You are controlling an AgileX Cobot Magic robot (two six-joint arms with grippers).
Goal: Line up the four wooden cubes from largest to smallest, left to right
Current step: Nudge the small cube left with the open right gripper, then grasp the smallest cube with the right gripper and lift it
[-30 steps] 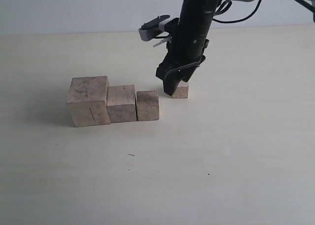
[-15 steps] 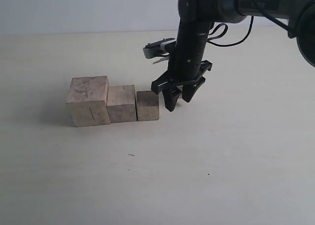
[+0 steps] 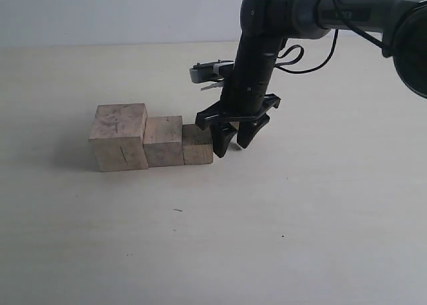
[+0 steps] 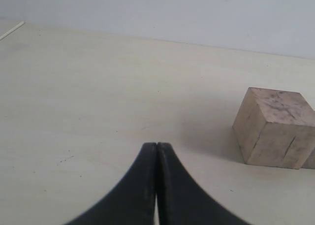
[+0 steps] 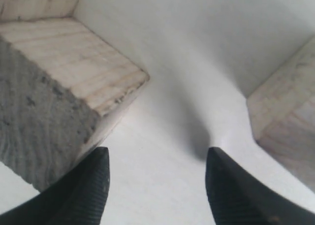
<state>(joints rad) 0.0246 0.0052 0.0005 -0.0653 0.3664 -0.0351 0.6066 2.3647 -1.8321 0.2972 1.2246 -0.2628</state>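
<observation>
Three pale wooden cubes stand in a touching row: the largest cube (image 3: 119, 137) on the left, the second cube (image 3: 164, 140), then the third cube (image 3: 197, 144). My right gripper (image 3: 231, 141) is open, tips down at the table, just right of the third cube. In the right wrist view the right gripper (image 5: 156, 153) has only bare table between its fingers; the third cube (image 5: 59, 87) lies against one finger, and the smallest cube (image 5: 288, 112) sits beyond the other. The arm hides the smallest cube in the exterior view. My left gripper (image 4: 156, 146) is shut and empty, with the largest cube (image 4: 275, 129) ahead of it.
The pale tabletop (image 3: 267, 238) stretches wide in front of the row and to the right. A light wall (image 3: 100, 11) bounds the table's far edge. The right arm's cable (image 3: 313, 48) loops behind its wrist.
The right gripper has moved left and toward the front, from over the smallest cube to beside the third cube. The row of three has shifted slightly left.
</observation>
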